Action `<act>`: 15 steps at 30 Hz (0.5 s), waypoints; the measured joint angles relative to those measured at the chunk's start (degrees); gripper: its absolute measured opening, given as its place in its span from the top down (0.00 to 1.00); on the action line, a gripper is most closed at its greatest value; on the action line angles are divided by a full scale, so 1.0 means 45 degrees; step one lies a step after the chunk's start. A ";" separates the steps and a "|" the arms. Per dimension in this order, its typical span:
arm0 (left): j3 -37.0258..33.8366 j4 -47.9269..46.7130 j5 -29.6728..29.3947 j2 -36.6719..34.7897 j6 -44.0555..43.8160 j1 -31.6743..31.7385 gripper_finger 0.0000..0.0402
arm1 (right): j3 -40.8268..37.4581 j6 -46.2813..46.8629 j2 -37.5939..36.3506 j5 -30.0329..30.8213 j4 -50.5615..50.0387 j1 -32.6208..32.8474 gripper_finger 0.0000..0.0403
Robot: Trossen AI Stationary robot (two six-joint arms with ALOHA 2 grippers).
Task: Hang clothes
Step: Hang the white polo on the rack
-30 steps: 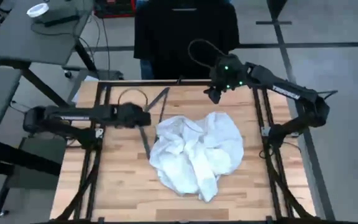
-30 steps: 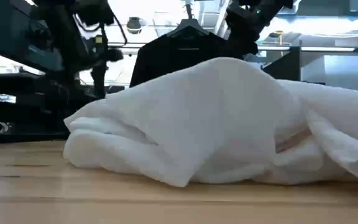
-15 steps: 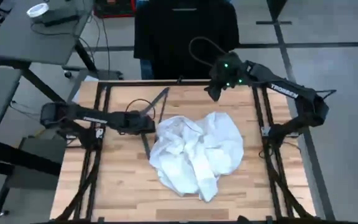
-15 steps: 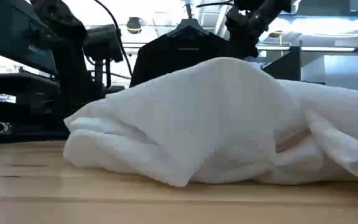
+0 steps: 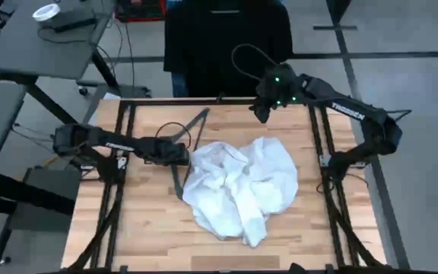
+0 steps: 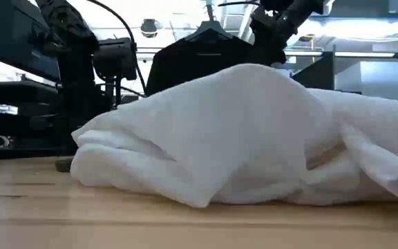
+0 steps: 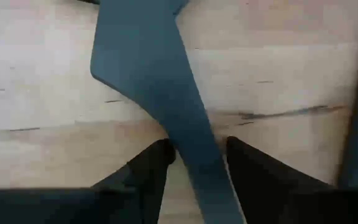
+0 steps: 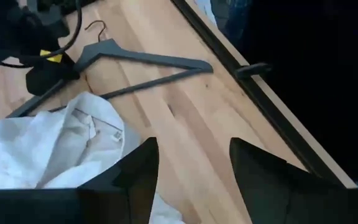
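Observation:
A crumpled white top [image 5: 238,186] lies in a heap in the middle of the table, also seen in the low view [image 6: 240,131]. A dark thin hanger [image 5: 191,128] lies flat on the wood left of it, its hook [image 8: 95,28] toward the table's left side. My left gripper [image 5: 176,155] is low over the hanger, open, one finger on each side of one hanger arm [image 7: 185,118]. My right gripper [image 5: 258,116] hovers open over the far edge with nothing between its fingers [image 8: 194,149]. A black top [image 5: 226,38] hangs beyond the far edge. My left gripper [image 7: 197,146] comes from above, pointing steeply down, its open fingers [image 7: 157,162] standing across the hanger's flat arm [image 7: 194,155], one on each side. I cannot tell whether they touch it. The hanger lies flat on the table.
Black frame rails [image 5: 120,152] run along the table's left and right sides [image 5: 322,152] and a bar along its far edge [image 8: 253,68]. A grey desk [image 5: 44,30] with a white bowl stands at the far left. Bare wood shows near the front edge [image 5: 150,236].
My left gripper has come down toward the table, tipping more steeply downward, and has shifted a little toward the white top, ending over the hanger's arm. It stayed still in the last half second. The white top and hanger have not moved.

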 joint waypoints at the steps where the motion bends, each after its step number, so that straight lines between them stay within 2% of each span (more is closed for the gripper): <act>1: 0.0000 0.0000 0.0000 0.0000 0.0094 0.0000 0.63 | 0.0000 0.0000 0.0000 0.0000 0.0000 0.0031 0.54; 15: -0.0006 0.0000 -0.0068 0.0010 0.0564 -0.0001 0.63 | 0.0000 0.0407 -0.0005 0.0000 0.0005 0.0116 0.54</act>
